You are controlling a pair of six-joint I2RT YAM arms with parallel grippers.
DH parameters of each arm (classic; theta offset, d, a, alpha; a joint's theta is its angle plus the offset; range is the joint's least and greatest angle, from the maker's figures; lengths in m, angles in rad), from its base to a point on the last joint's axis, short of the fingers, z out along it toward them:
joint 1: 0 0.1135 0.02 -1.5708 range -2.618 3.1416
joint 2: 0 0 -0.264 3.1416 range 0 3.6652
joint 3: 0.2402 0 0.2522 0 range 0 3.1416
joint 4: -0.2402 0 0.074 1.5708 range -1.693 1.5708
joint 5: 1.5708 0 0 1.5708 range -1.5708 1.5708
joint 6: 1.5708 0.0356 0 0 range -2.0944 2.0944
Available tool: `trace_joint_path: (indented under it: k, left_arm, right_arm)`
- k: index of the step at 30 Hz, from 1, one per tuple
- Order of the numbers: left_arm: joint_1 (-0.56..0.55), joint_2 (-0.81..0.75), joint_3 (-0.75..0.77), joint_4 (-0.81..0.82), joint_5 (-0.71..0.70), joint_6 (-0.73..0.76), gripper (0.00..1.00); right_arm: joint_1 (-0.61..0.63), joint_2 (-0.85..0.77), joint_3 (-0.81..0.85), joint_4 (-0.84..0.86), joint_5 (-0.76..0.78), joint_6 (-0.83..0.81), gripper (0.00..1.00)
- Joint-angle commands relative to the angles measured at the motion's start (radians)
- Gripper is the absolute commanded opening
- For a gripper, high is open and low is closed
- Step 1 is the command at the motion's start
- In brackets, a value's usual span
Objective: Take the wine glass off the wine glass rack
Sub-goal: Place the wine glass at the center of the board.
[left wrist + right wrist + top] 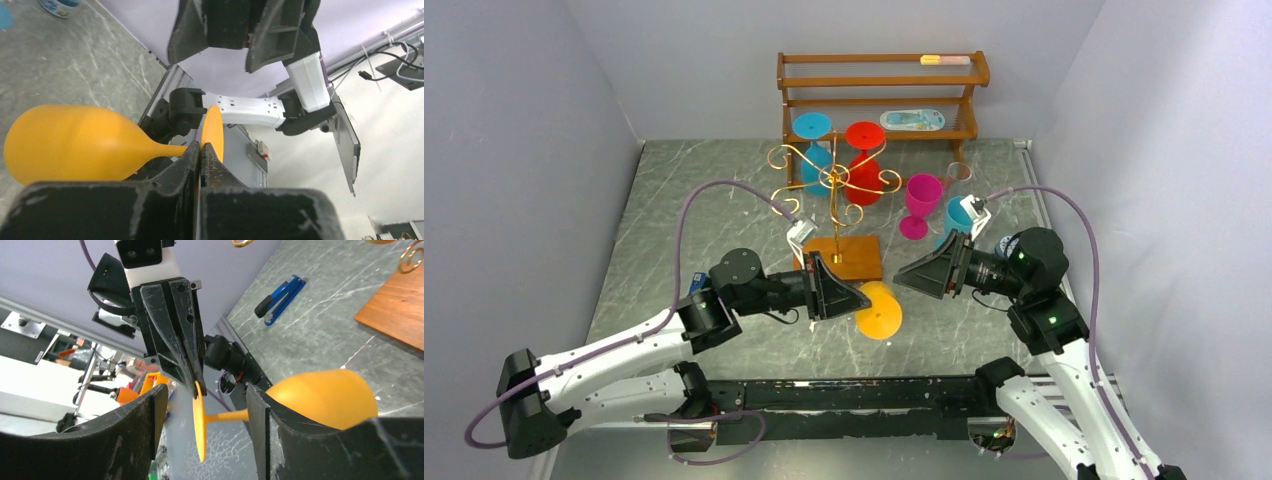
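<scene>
Grips the orange wine glass (pixel 879 312) by its foot, left claw (pixel 862 298) closed tight, beside the wine glass rack (pixel 836 200). Hovers just short of that foot, right claw (pixel 206 392) agape, holding nothing.

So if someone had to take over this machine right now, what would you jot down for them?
Left gripper: shut on the foot of the orange wine glass, holding it sideways.
Right gripper: open, with its fingers just short of that glass's stem, not gripping.
Wine glass rack: upright. A blue glass and a red glass appear to hang from it upside down.
Done: the orange glass is off the rack.
Left: probably hand it over or set it down.
</scene>
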Motion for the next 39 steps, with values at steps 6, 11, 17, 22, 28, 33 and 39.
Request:
trace_joint_path:
  k: [6, 11, 17, 22, 28, 33, 39]
  left_arm:
    - [-0.056, -0.016, 0.045, 0.064, -0.160, 0.026, 0.05]
    - [-0.055, -0.027, 0.066, -0.012, -0.211, 0.041, 0.05]
    - [-0.055, -0.084, 0.048, -0.088, -0.302, 0.031, 0.05]
    - [-0.055, -0.105, 0.074, -0.171, -0.321, 0.053, 0.05]
    - [-0.055, -0.106, 0.080, -0.192, -0.314, 0.065, 0.05]
    - [-0.055, -0.079, 0.089, -0.176, -0.293, 0.068, 0.05]
    - [-0.055, -0.059, 0.100, -0.183, -0.289, 0.051, 0.09]
  right_arm:
    - [0.065, 0.055, 0.059, -0.101, -0.099, -0.114, 0.59]
    - [0.177, 0.078, 0.050, -0.089, -0.022, -0.117, 0.50]
    - [0.296, 0.109, -0.007, 0.044, 0.061, -0.058, 0.28]
    - [0.297, 0.106, -0.015, 0.024, 0.159, -0.077, 0.26]
    - [0.297, 0.083, -0.062, 0.115, 0.160, -0.011, 0.21]
    - [0.297, 0.068, -0.085, 0.140, 0.184, 0.028, 0.09]
    - [0.297, 0.023, -0.084, 0.104, 0.293, 0.028, 0.00]
